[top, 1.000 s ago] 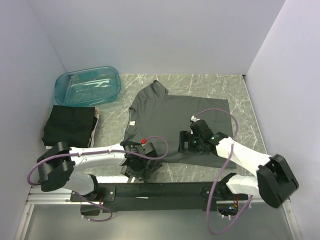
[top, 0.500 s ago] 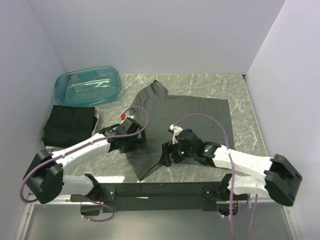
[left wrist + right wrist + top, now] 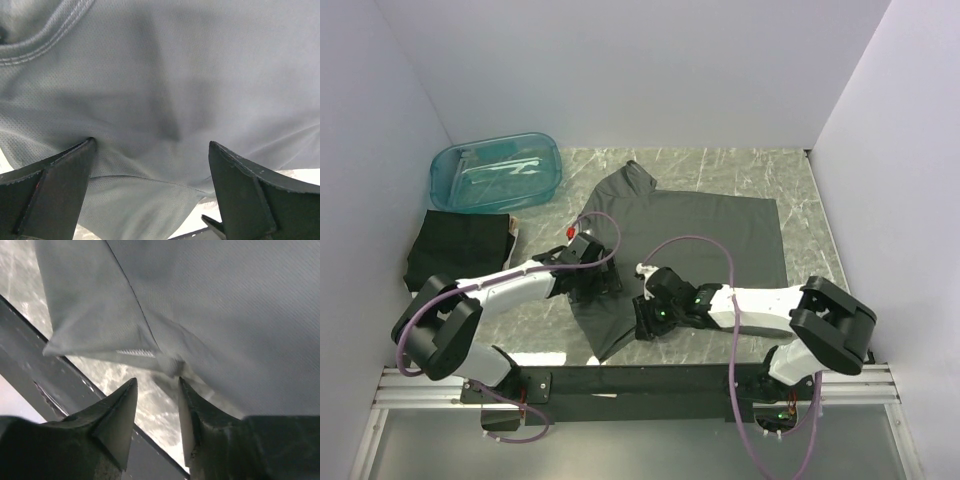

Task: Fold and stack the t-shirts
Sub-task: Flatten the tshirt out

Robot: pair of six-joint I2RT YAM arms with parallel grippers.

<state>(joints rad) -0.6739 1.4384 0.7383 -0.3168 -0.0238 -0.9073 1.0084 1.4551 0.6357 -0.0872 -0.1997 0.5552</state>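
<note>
A dark grey t-shirt (image 3: 705, 235) lies spread on the marble table (image 3: 808, 190), its lower left part drawn into a point toward the near edge. My left gripper (image 3: 592, 285) sits on its left edge, jaws wide open, with fabric (image 3: 165, 75) filling the space between the fingers (image 3: 55, 185). My right gripper (image 3: 646, 318) is at the shirt's near hem. Its jaws stand narrowly apart (image 3: 156, 381) over bare marble, a folded hem corner (image 3: 170, 364) just beyond the tips. A folded stack of black t-shirts (image 3: 458, 250) lies at the left.
A translucent teal tub (image 3: 496, 172) stands at the back left, behind the folded stack. The black mounting rail (image 3: 650, 380) runs along the near table edge, close under the shirt's point. White walls close in the left, back and right.
My left gripper moved from the near hem up to the shirt's left edge. My right gripper slid left along the hem and its jaws narrowed. The shirt's lower left got pulled into a point.
</note>
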